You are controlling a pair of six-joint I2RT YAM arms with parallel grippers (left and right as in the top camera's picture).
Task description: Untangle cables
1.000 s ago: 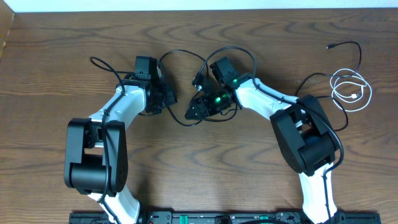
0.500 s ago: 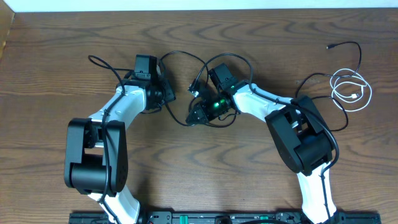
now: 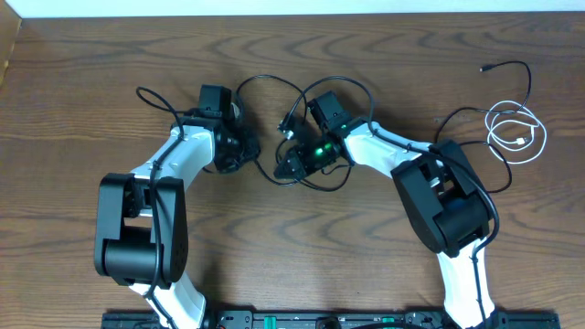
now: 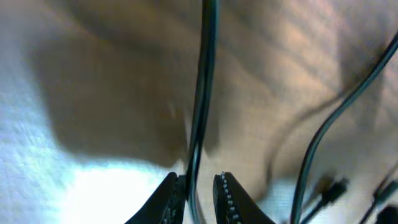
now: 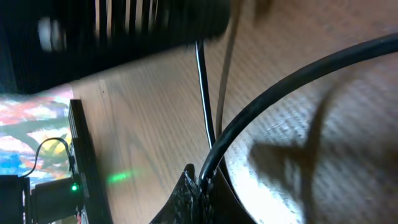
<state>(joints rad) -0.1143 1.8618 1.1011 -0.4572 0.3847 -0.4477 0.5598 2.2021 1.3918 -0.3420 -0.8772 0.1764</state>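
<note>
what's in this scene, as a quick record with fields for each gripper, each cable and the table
left gripper: partly open around black cable, which runs between its fingers
right gripper: shut on black cable
black cable: held by the right gripper only near mid-table, slack loops lying beyond the grippers
white cable: coiled in small loops at the table's right side, apart from both grippers
table: brown wood
</note>
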